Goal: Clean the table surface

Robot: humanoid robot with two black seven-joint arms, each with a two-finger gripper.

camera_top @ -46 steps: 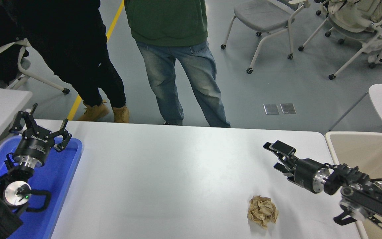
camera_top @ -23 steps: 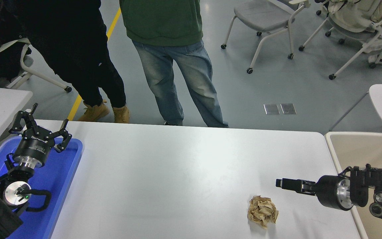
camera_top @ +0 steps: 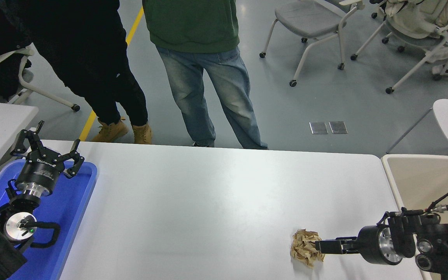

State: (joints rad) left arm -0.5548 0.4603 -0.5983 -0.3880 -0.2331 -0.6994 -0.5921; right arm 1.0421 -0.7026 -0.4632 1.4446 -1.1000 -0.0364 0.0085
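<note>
Single head view, sitting high on robot's side, looking forward and down toward 12 o'clock. Table surface (camera_top: 208, 202) filling lower half, near; floor, chairs (camera_top: 309, 23) and two standing people's legs (camera_top: 208, 93) lying farther at top. Left arm entering at 7 o'clock, right arm at 4 o'clock. No second view sharing scene.

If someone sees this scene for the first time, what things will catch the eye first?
A crumpled brown paper ball lies on the white table, near its front right, and the right gripper reaches its right side. At the left, the left gripper hangs open over a blue tray. Two people stand behind the table's far edge.
</note>
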